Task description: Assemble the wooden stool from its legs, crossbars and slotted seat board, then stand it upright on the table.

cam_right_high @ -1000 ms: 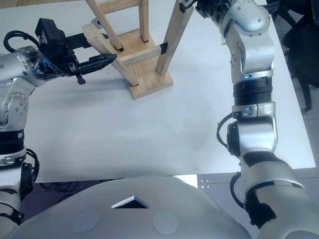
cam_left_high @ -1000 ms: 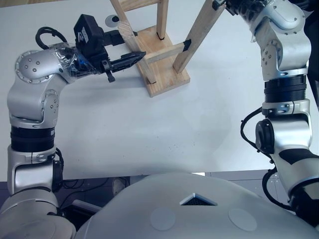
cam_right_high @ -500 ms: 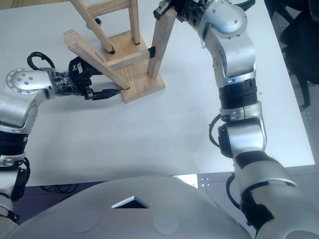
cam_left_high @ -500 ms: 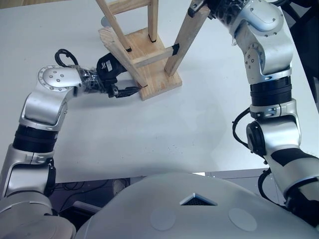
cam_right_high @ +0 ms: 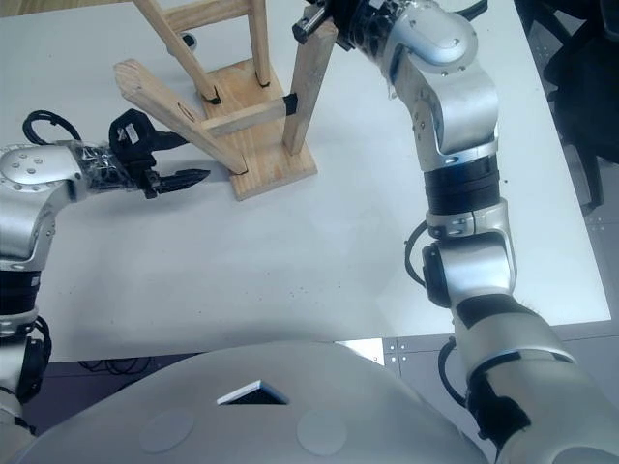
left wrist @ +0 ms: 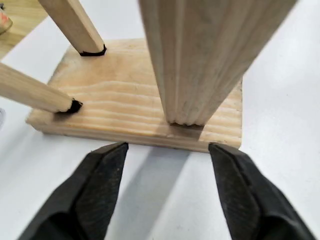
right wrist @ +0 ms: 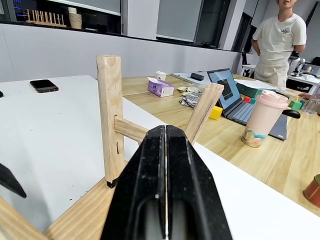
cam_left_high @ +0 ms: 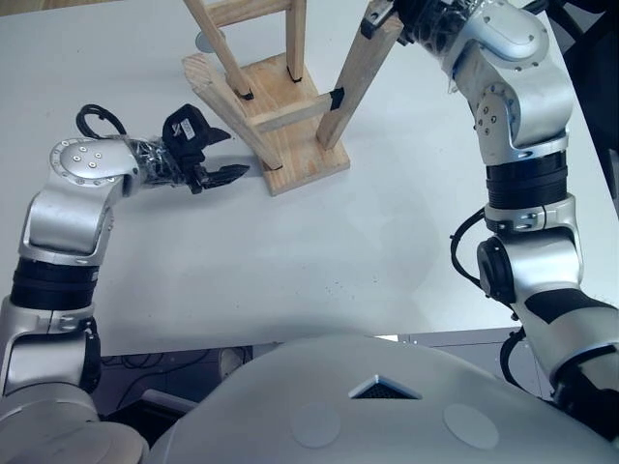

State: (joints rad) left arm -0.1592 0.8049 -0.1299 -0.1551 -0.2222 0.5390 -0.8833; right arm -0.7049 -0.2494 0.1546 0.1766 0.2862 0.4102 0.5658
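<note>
Upside down, pale wooden stool [cam_left_high: 290, 108], seat board [cam_left_high: 309, 164] on table [cam_left_high: 319, 261].

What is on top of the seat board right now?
Wooden legs rise from the seat board, joined by crossbars; the board lies flat on the table. Its underside and the leg joints are in view.

Silver arms [cam_left_high: 77, 208], black bands [cam_left_high: 527, 179], looped cables [cam_left_high: 455, 254], black left tool [cam_left_high: 232, 175]

You've got the stool [cam_left_high: 290, 108] upside down, seat board [cam_left_high: 302, 166] flat on the table [cam_left_high: 290, 271], left gripper [cam_left_high: 232, 175] just beside it, right gripper [cam_left_high: 387, 14] at a leg's top.
</note>
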